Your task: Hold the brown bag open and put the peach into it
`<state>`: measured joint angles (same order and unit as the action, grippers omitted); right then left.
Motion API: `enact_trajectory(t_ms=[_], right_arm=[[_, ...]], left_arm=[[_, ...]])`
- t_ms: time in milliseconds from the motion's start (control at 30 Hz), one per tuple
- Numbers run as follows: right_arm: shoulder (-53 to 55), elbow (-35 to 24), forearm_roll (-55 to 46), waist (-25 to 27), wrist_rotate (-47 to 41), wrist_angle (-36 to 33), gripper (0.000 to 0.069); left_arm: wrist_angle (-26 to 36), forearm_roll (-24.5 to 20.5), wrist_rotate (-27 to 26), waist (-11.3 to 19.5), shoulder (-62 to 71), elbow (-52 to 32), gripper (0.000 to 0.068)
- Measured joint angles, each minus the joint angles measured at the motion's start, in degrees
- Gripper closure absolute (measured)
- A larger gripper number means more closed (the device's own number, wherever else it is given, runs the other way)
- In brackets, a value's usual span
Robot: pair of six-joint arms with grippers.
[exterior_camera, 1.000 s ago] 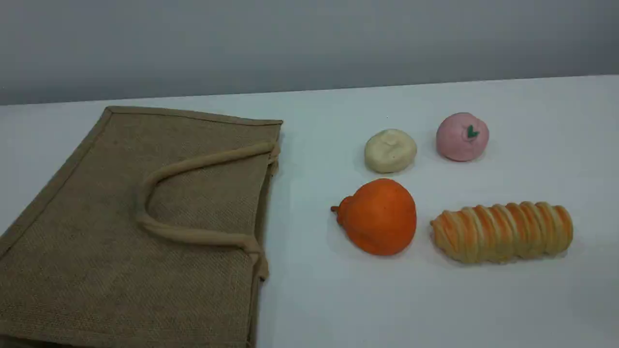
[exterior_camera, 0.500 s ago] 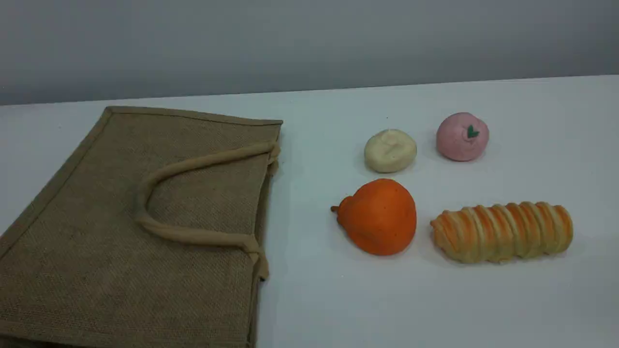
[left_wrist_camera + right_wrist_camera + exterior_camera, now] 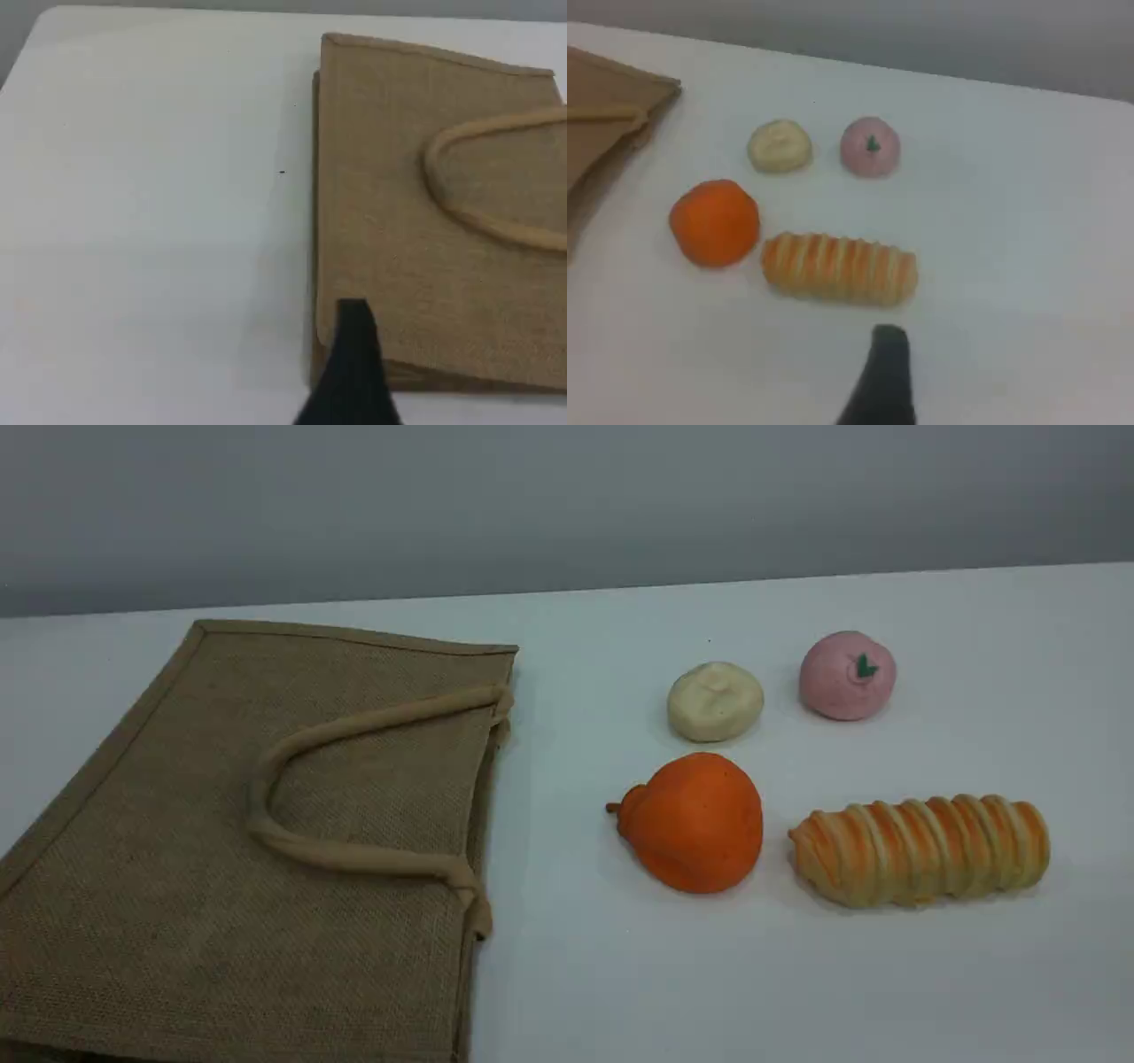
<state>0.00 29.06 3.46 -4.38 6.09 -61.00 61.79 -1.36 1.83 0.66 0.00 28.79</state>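
The large tan-brown woven jute bag lies flat on its side on the left part of the white table, its two panels pressed together. Its opening edge faces right, towards the food items. A thick rope-like handle is folded back in a loop on the upper panel. The small pale pink round peach, with a tiny green leaf mark on top, sits on the table well apart from the bag. It is at the back right of the group of four items and touches nothing.

Just to the left of the peach, with a gap between them, rests a cream-white round lump. Nearer the camera, in front of the lump, lies a larger orange pear-shaped fruit with its stem end pointing towards the bag. To that fruit's right, in front of the peach, lies a long golden bread roll with orange-brown stripes, set lengthwise across the table.

The left gripper shows one dark fingertip over a corner of the bag; whether it touches the fabric cannot be told. Its fingers are closed together and hold nothing. The right gripper shows one dark fingertip over bare table near the bread roll, apart from it. Its fingers are likewise closed together and grip nothing.
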Motion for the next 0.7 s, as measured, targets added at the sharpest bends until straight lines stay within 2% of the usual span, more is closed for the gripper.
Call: enact_trajectory(t_ms=[300, 467, 700], right_arm=[[0.0, 0.47, 0.0, -0.15, -0.06, 0.22, 0.0106], [0.87, 4.37, 0.0, -1.96, -1.26, 7.53, 0.0106], [14.67, 13.51, -2.15, -1.96, -3.66, 16.19, 0.0106]], left_arm=[[0.0, -0.07, 0.28, -0.75, 2.39, 0.21, 0.0153], [-4.59, 0.11, 0.76, -1.45, 9.66, 3.43, 0.0153], [-11.79, 0.66, 2.3, -1.45, 26.21, 11.96, 0.0153]])
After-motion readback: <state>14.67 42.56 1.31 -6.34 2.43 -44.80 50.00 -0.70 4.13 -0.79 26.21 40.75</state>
